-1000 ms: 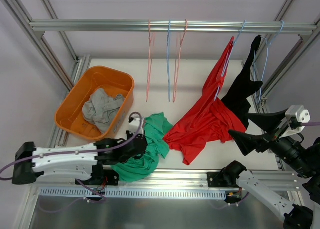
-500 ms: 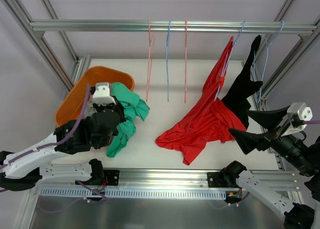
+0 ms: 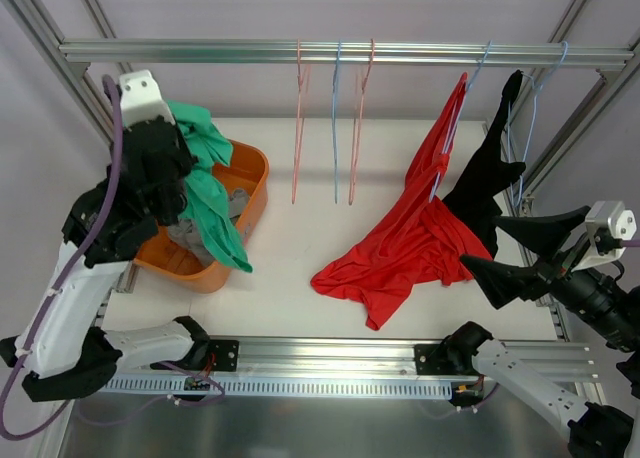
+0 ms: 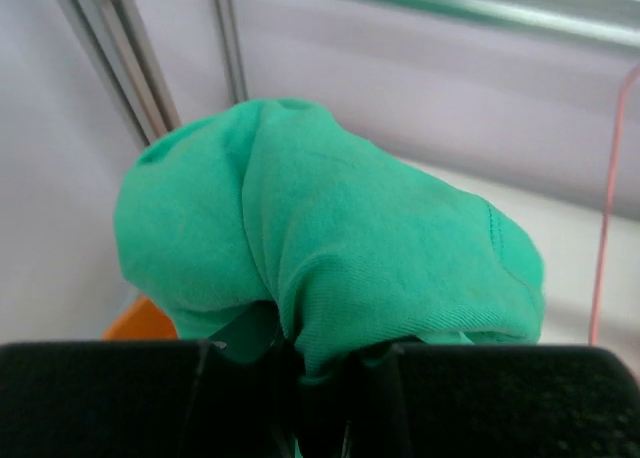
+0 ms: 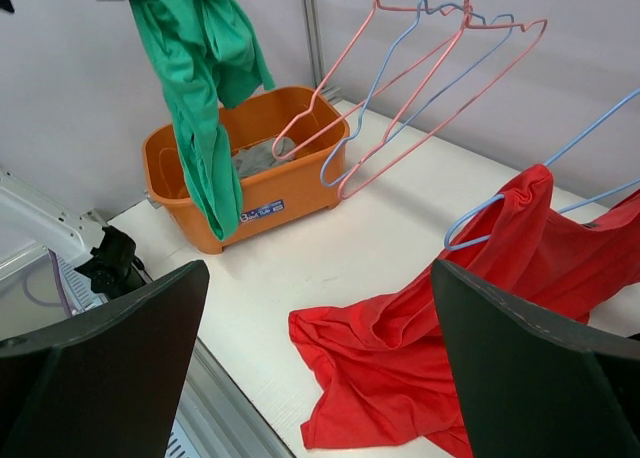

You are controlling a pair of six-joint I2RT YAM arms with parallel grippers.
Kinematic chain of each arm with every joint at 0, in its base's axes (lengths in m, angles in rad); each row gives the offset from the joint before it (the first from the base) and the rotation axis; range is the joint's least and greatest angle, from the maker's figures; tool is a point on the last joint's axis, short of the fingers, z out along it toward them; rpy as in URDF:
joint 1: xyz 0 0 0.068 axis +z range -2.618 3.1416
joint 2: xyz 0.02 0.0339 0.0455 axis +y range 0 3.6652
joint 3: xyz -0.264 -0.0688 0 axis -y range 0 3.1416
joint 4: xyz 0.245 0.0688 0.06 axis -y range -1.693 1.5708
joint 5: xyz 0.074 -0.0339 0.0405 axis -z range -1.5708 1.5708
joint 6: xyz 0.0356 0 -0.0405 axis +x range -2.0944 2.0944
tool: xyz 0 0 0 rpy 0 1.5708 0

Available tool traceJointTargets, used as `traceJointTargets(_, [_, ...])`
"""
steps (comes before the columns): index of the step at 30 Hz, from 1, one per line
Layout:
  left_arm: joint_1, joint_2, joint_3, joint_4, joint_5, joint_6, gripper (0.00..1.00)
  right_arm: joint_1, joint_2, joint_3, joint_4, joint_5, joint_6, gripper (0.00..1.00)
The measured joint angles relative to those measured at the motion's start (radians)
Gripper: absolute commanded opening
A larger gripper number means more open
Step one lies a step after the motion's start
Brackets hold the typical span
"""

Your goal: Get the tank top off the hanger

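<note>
My left gripper (image 3: 178,143) is shut on a green tank top (image 3: 212,203) and holds it high over the orange bin (image 3: 255,193); the cloth hangs down across the bin's front rim. In the left wrist view the green cloth (image 4: 330,238) bulges out from between the fingers. A red tank top (image 3: 415,238) hangs by one shoulder on a blue hanger (image 3: 462,103), its lower part spread on the table. A black garment (image 3: 490,178) hangs on another blue hanger (image 3: 535,98). My right gripper (image 3: 510,253) is open and empty, right of the red top (image 5: 440,348).
The orange bin (image 5: 285,193) holds a grey garment (image 3: 190,238). Three empty hangers, pink, blue and pink (image 3: 335,128), hang from the rail (image 3: 200,51) at the middle. Frame posts stand at both sides.
My left gripper has lifted the green tank top from the table's front, swung it left and up, and now holds it above the orange bin. The right arm has barely moved.
</note>
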Motion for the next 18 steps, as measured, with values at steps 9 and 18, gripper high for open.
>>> traceJointTargets(9, [0.426, 0.189, 0.217, 0.015, 0.358, 0.138, 0.0, 0.0, 0.046, 0.005, 0.017, 0.013, 0.003, 1.0])
traceJointTargets(18, [0.496, 0.213, 0.062, 0.016, 0.547, 0.134, 0.0, 0.0, 0.148, 0.005, 0.014, 0.171, 0.024, 0.99])
